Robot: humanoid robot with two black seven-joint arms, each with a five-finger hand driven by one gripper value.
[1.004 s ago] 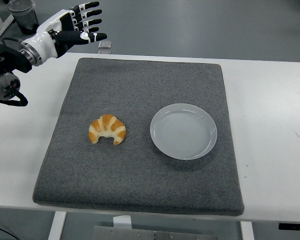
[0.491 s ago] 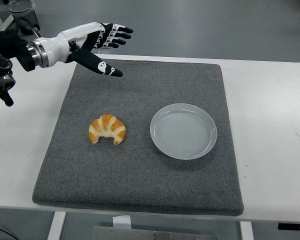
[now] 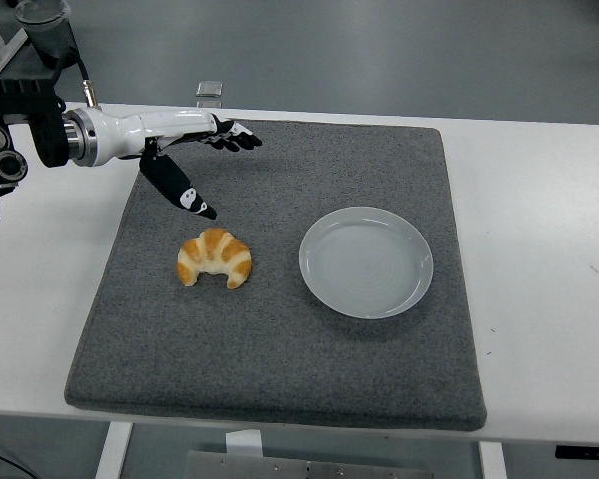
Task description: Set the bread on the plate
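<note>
Head view: golden curved croissant [image 3: 214, 257]

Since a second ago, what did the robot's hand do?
The left hand came down from above the table's far left corner and reached in over the grey mat, its thumb now pointing at the croissant. It is open and holds nothing. The croissant and the plate have not moved.

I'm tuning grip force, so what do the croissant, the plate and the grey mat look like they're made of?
Croissant: baked pastry or a replica, golden ridged crust with a slight sheen; I can't tell which.
Plate: smooth, glossy pale grey-blue, likely glazed ceramic or hard plastic, with faint concentric rings.
Mat: dark grey, matte, speckled, with thick soft edges; probably foam or felt.
</note>
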